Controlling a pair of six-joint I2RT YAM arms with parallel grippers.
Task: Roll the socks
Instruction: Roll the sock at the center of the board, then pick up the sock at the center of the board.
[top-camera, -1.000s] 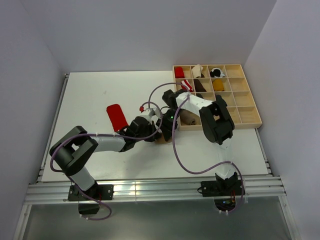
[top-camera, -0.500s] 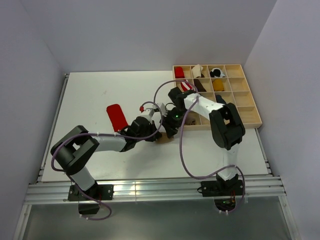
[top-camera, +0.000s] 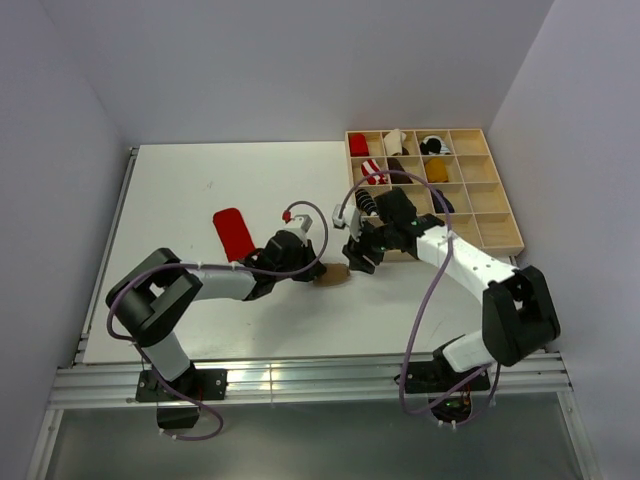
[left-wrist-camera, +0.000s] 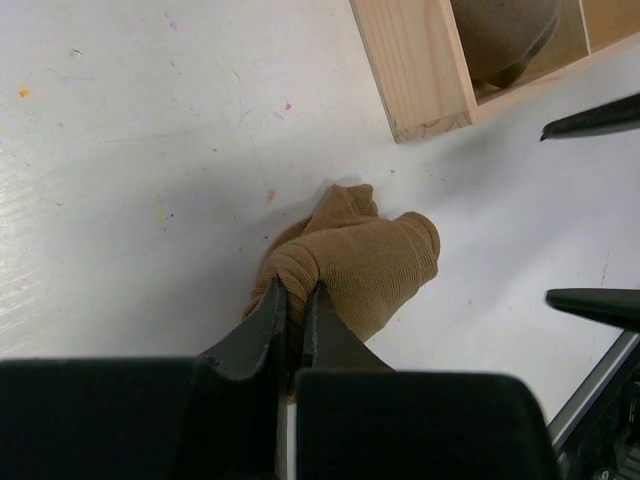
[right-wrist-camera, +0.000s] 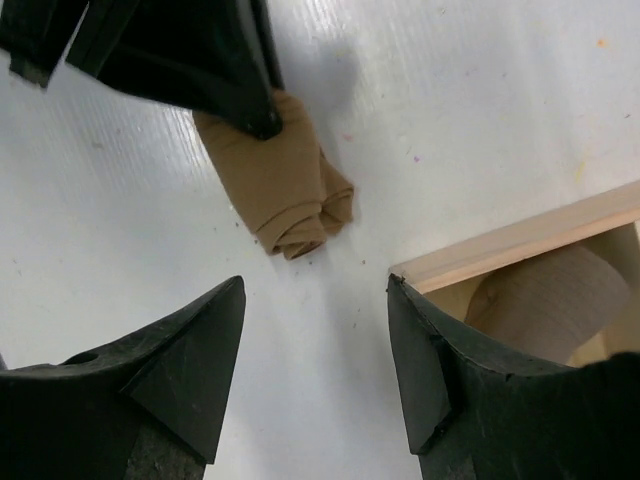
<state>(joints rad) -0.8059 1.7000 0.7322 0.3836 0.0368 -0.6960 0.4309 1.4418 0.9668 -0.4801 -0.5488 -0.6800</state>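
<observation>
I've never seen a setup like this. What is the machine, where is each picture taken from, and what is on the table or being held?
This is a robot with a left arm and a right arm, bolted at the near edge of a white table. The wide picture comes from a fixed camera above and behind them. The two close-ups come from a camera on each wrist, looking at what that arm works on. The left fingers are shut on a bunched tan sock lying on the table. The right fingers stand open beside it, holding nothing. A red sock lies flat further left. At the back right is a wooden tray of compartments, some holding sock bundles.
</observation>
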